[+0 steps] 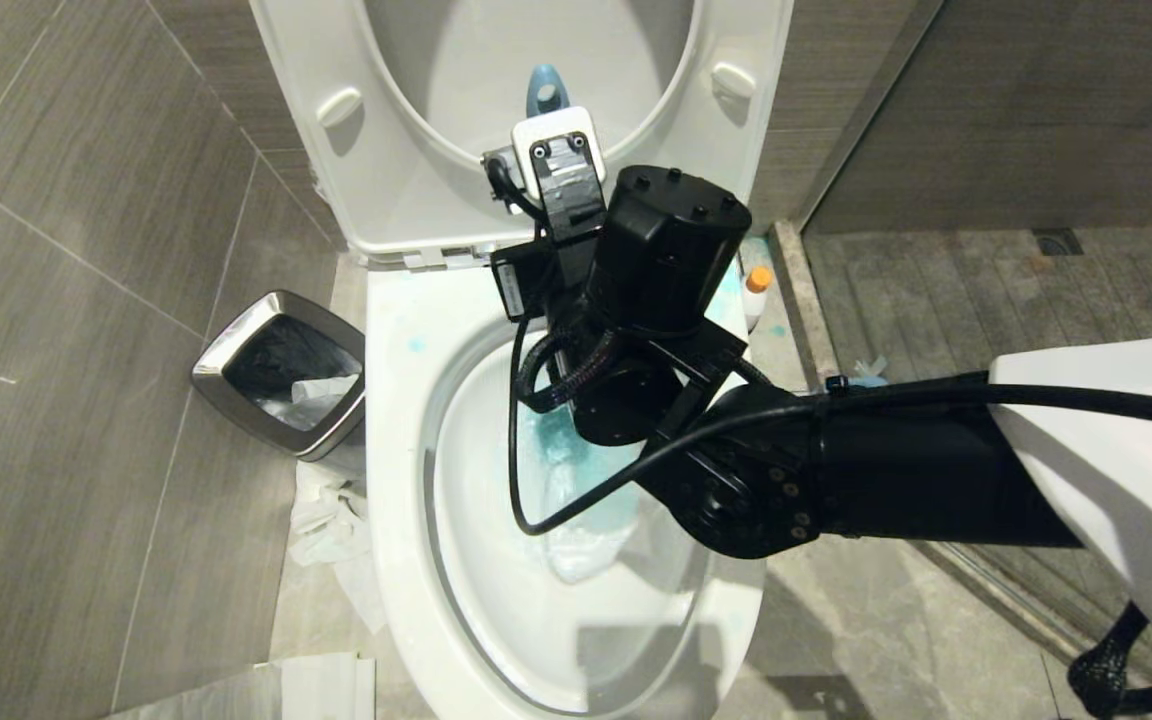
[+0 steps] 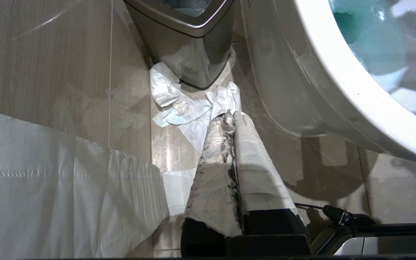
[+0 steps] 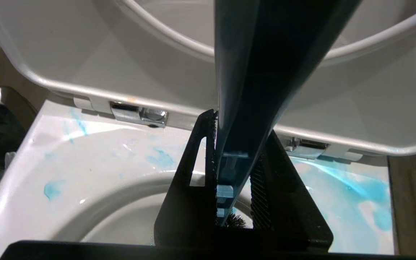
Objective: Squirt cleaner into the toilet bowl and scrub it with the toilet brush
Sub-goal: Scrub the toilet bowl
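Note:
The white toilet bowl (image 1: pixel 396 420) stands with seat and lid raised, and turquoise cleaner liquid (image 1: pixel 556 440) pools inside. My right arm reaches over it from the right. My right gripper (image 3: pixel 240 124) is shut on the toilet brush (image 3: pixel 265 54), a dark blue-grey handle running up between the fingers. The handle end (image 1: pixel 546 88) shows above the wrist, against the raised seat. The dark bristles (image 3: pixel 235 220) point down into the bowl (image 3: pixel 85 151). The cleaner (image 1: pixel 758 280), a small white bottle with an orange cap, stands right of the toilet. My left gripper (image 2: pixel 231 113) is shut and empty, low beside the bowl (image 2: pixel 338 90).
A steel-rimmed square bin (image 1: pixel 281 370) stands left of the toilet, with crumpled white tissue (image 1: pixel 331 520) on the floor beside it. More white paper (image 2: pixel 49 180) lies near the left gripper. Blue smears (image 3: pixel 356 184) mark the bowl's back rim. A shower threshold (image 1: pixel 801 300) runs along the right.

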{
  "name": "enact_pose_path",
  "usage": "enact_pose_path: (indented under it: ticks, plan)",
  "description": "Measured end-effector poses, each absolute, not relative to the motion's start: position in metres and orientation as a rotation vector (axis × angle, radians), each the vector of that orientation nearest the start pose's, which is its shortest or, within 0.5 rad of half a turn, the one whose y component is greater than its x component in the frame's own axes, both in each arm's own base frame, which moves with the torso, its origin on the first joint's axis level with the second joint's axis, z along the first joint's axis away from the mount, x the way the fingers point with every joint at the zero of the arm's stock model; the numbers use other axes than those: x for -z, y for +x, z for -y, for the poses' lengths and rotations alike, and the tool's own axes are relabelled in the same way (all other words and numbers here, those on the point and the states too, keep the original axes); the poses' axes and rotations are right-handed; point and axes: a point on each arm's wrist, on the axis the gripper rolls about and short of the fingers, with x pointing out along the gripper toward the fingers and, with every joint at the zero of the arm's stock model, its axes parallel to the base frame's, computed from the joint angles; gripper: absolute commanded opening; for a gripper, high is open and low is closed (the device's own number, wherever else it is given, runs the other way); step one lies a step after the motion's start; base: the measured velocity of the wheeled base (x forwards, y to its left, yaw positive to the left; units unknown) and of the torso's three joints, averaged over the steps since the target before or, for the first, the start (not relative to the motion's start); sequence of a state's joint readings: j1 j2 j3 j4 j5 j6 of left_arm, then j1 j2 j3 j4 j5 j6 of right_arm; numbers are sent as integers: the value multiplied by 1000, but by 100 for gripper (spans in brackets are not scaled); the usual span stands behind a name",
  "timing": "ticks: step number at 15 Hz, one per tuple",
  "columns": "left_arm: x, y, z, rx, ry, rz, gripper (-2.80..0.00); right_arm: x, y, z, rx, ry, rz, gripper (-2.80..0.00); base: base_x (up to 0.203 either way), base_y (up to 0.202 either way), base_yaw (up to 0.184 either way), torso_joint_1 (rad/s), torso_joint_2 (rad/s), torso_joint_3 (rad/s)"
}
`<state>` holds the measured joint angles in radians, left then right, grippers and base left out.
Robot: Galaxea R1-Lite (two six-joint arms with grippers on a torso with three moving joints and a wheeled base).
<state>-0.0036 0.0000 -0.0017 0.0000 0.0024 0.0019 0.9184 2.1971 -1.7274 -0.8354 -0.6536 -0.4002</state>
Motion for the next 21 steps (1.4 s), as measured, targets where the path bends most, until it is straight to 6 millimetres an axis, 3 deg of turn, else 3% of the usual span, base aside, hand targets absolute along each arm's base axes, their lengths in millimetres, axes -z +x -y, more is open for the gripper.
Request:
enact_pose_path:
  ticks: [3, 7, 11, 15, 21]
  plan:
    - [-76, -23, 0, 1, 1, 1, -280, -265, 281, -375, -244, -125, 311, -280, 0, 0, 0, 0, 0, 0]
    - [-76, -23, 0, 1, 2, 2, -280, -246, 259, -403, -323, -138, 283, -280, 0, 0, 0, 0, 0, 0]
    - [-76, -23, 0, 1, 2, 2, -280, -228, 236, -410, -382, -191, 231, -280, 0, 0, 0, 0, 0, 0]
    - [-76, -23, 0, 1, 2, 2, -280, -211, 202, -389, -425, -231, 133, -280, 0, 0, 0, 0, 0, 0]
    - [-76, -23, 0, 1, 2, 2, -280, -217, 163, -326, -438, -277, 72, -280, 0, 0, 0, 0, 0, 0]
